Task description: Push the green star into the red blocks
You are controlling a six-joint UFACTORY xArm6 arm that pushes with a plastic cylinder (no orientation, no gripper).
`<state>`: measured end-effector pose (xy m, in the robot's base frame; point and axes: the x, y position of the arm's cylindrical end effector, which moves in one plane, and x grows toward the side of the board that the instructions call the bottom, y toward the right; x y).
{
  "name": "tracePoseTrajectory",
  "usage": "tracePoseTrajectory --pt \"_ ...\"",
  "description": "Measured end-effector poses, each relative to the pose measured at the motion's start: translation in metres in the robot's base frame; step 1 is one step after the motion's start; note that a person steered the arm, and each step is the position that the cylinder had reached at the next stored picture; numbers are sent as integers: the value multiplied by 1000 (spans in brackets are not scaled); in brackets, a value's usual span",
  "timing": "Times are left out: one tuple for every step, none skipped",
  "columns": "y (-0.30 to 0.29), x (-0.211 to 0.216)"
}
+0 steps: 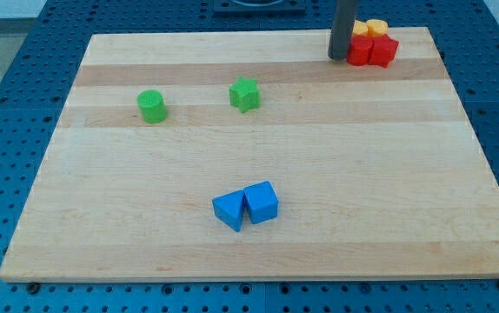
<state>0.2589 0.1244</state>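
The green star (244, 94) lies on the wooden board (145, 235) left of centre, in the upper part of the view. Two red blocks (374, 50) sit touching each other at the top right corner, with two yellow blocks (369, 28) right behind them. My tip (340, 58) stands on the board just left of the red blocks, very close to the left one. It is far to the right of the green star.
A green cylinder (152, 106) stands left of the star. Two blue blocks (246, 206), touching, lie at the lower middle. The board's top edge runs close behind the red and yellow blocks.
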Motion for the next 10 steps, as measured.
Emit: tracePoseTrajectory --pt "-28 26" --pt "-30 72" --pt "-33 121" --pt "-87 154" --pt "-169 154" --pt "-227 140" --pt "-218 98" --pt "-156 83" --pt "-124 83" --pt "-172 86"
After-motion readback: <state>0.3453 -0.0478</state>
